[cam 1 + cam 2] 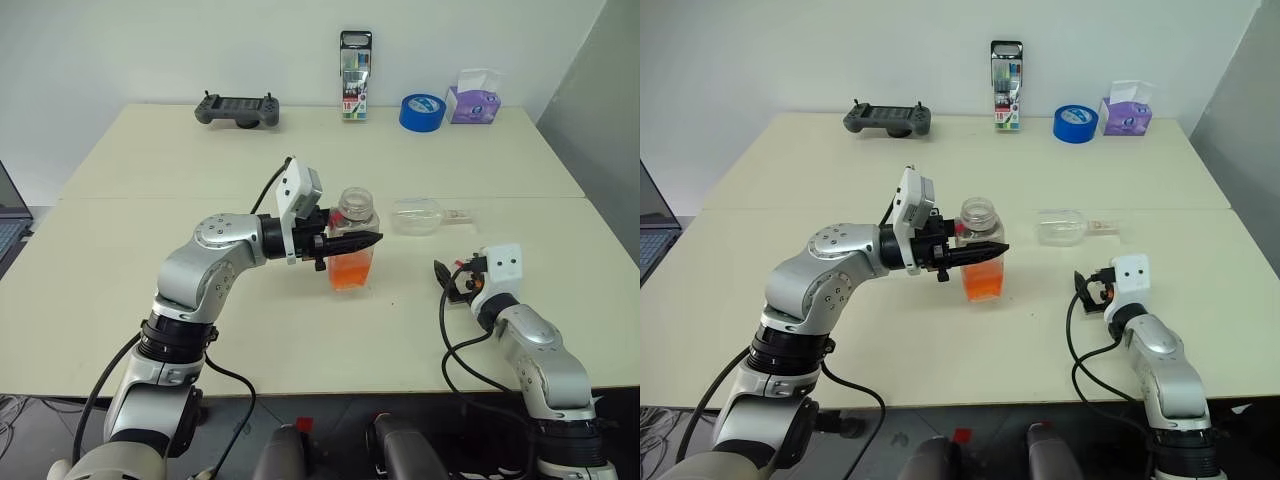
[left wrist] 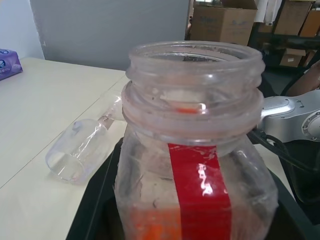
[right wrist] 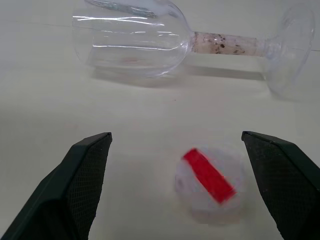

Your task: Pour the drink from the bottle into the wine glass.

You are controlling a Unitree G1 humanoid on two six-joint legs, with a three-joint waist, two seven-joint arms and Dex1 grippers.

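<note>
Two grippers, two different jobs for you. Your left gripper (image 1: 362, 241) is clamped on the bottle (image 1: 353, 240), holding it upright near the middle of the table (image 1: 150, 170), neck uncapped, with the drink (image 1: 350, 273) filling only its lower part. Your right gripper (image 3: 175, 187) stands with its fingers wide apart and empty, and the cap (image 3: 212, 183) lies on the table between them. Just beyond it, the wine glass (image 1: 420, 216) lies on its side, bowl toward the bottle and foot away, well clear of both grippers. Judging from this, the cap is off but pouring cannot begin: your next move is to reach the right gripper past the cap, take the glass by its stem, and stand it upright beside the bottle.
</note>
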